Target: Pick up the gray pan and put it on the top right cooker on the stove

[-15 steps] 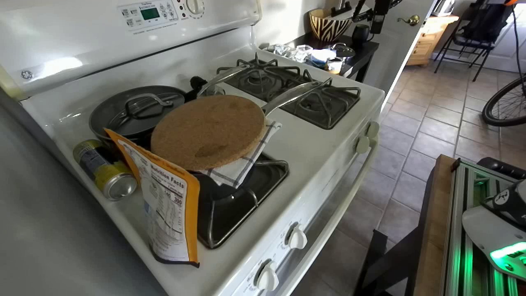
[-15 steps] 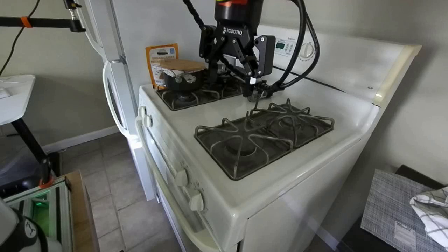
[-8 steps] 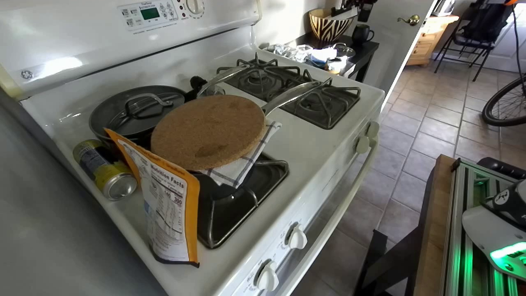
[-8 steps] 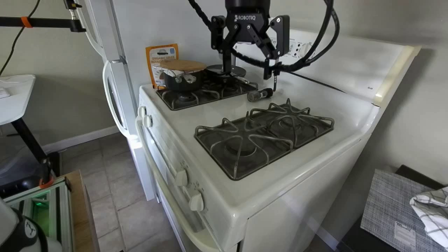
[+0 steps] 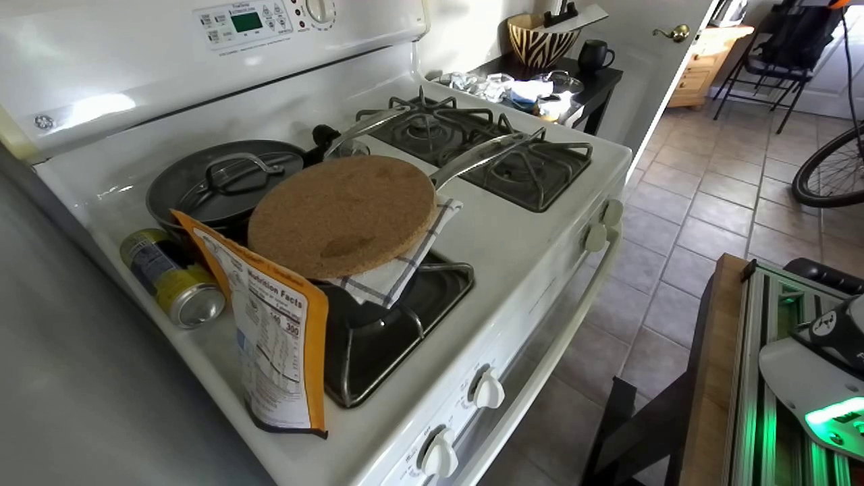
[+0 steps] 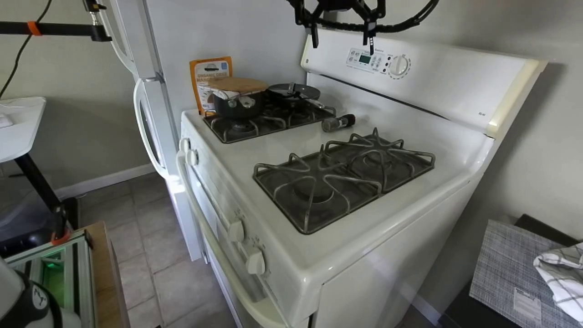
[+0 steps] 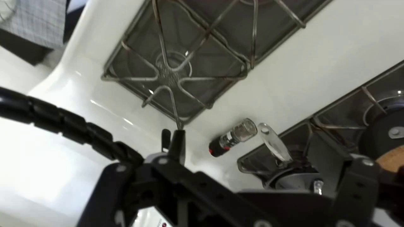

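The gray pan [image 5: 182, 177] sits on the back left burner in both exterior views [image 6: 309, 92]. An arched metal handle shows over it, and its long metal handle extends toward the right burners. In the wrist view, part of the pan [image 7: 293, 181] shows beyond my fingers. The top right cooker [image 6: 376, 159] has a black grate with nothing on it; it also shows in the wrist view [image 7: 170, 75]. The white stove [image 6: 278, 152] carries both. My gripper [image 6: 342, 42] is open and empty, high above the stove. In the wrist view my fingers [image 7: 252, 153] are wide apart.
A cork disc [image 5: 344, 216] and checked cloth [image 5: 398, 280] top a pot [image 6: 237, 107] on the front left burner. A grinder bottle [image 7: 233, 137] lies near the pan handle. An orange bag [image 5: 283, 337] stands and a yellow can [image 5: 175, 280] lies on its side at the left.
My gripper has risen away from the stove and out of the exterior view where it showed at the top right. The pan and the other things have not moved.
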{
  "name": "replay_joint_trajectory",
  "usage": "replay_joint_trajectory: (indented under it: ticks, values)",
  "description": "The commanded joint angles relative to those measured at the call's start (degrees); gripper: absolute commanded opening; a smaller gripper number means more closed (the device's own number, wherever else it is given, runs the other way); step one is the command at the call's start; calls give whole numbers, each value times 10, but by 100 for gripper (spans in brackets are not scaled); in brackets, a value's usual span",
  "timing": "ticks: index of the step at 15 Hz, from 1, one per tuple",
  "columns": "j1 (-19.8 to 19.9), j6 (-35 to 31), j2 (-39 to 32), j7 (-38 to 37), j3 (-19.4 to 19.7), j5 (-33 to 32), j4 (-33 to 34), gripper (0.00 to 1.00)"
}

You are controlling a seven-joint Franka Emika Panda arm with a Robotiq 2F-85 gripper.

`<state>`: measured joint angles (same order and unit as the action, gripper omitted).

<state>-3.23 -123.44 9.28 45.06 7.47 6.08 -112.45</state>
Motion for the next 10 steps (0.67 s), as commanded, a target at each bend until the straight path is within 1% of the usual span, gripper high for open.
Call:
replay_joint_trajectory:
  ticks: [1, 2, 3, 5, 7, 8, 9, 10]
  values:
    - [-5, 3, -51, 132, 1, 104, 45, 100]
    - [-1, 27, -55, 168, -1, 124, 50, 100]
    - [9, 2, -38, 108, -15, 84, 32, 100]
    - [11, 5, -51, 147, -16, 107, 39, 100]
    - [12, 6, -54, 154, -16, 110, 42, 100]
    - [10, 0, -64, 169, -17, 116, 50, 100]
    - [4, -11, -93, 237, -20, 140, 73, 100]
    - [3, -22, -107, 271, -24, 162, 83, 100]
